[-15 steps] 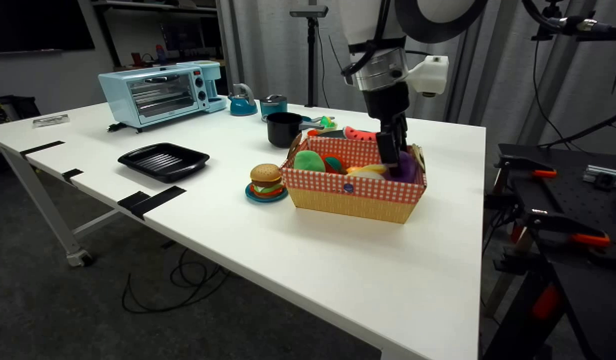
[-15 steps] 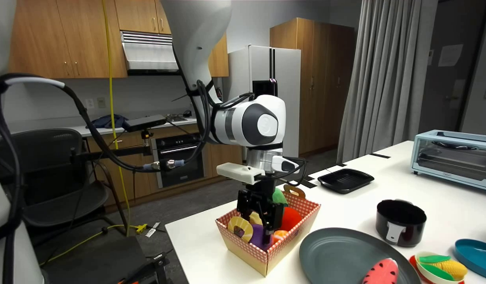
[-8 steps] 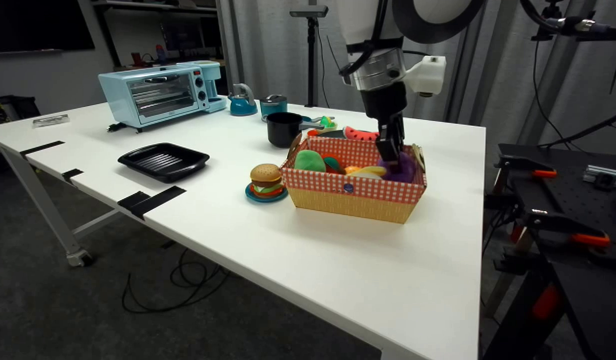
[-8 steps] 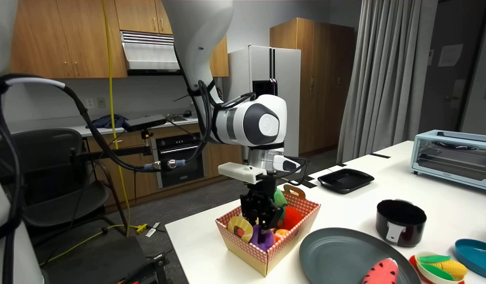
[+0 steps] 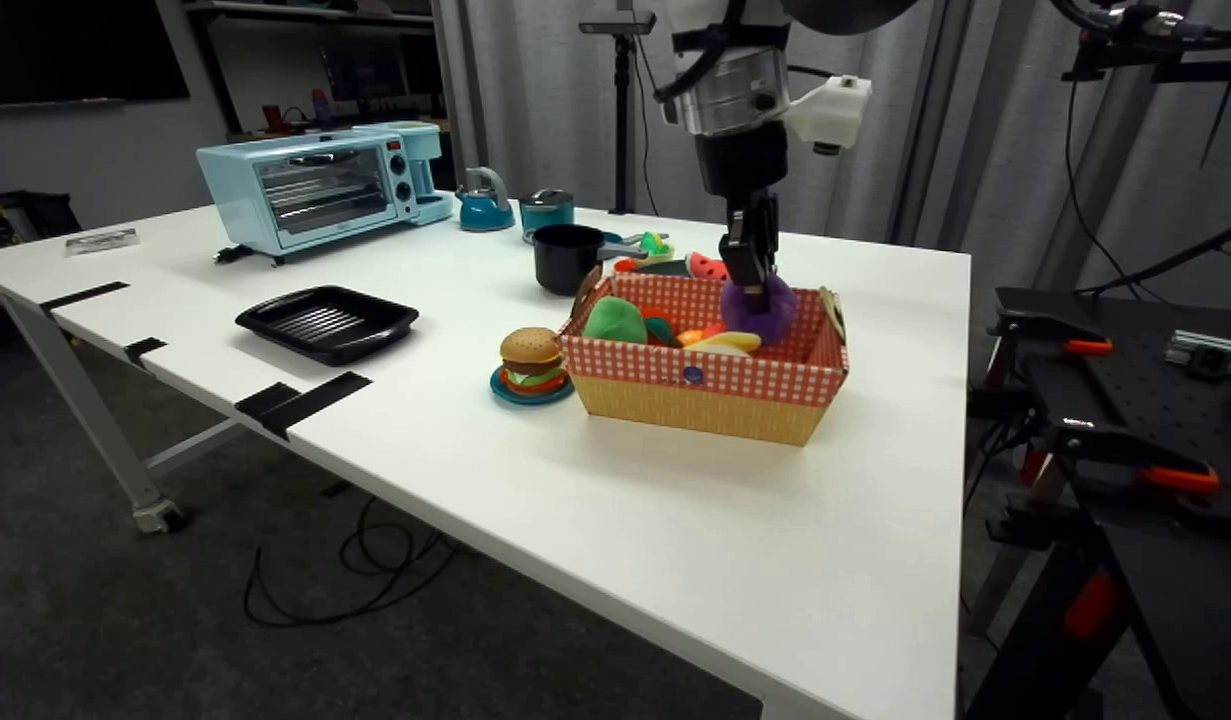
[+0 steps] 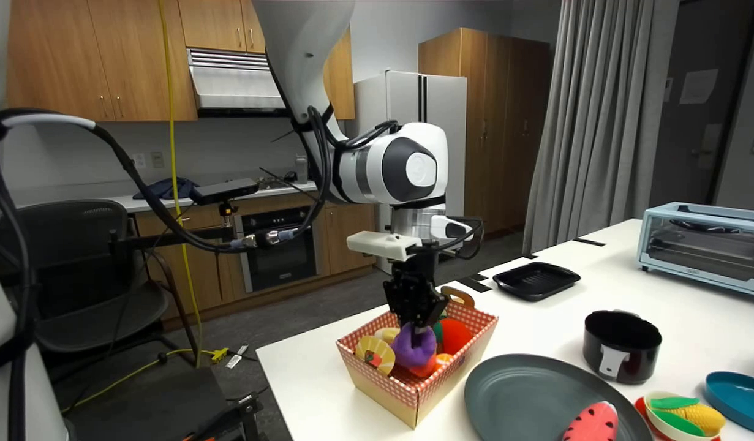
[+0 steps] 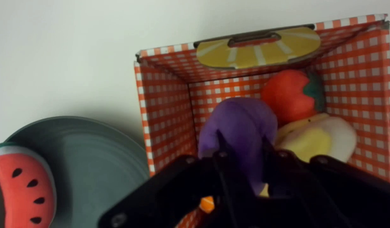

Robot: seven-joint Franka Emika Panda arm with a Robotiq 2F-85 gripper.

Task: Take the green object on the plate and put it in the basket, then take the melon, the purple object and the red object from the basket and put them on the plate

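A rounded, soft-looking purple toy (image 7: pixel 239 117) is gripped by the black two-fingered gripper (image 7: pixel 242 136), above the floor of the rectangular tan basket (image 5: pixel 705 400) with red-and-white checked lining. From that toy, a red watermelon slice (image 7: pixel 22 190) on a round grey plate (image 7: pixel 96 167) is found at roughly eight o'clock in the wrist view, and a rounded green toy (image 5: pixel 615 320), inside the basket, at nine o'clock in an exterior view.

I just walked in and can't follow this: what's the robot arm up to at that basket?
The robot arm has its jaws closed on a purple toy, held in or just above the basket, in which a green toy lies. A watermelon slice is already on the grey plate beside the basket. The purple toy probably joins it next.
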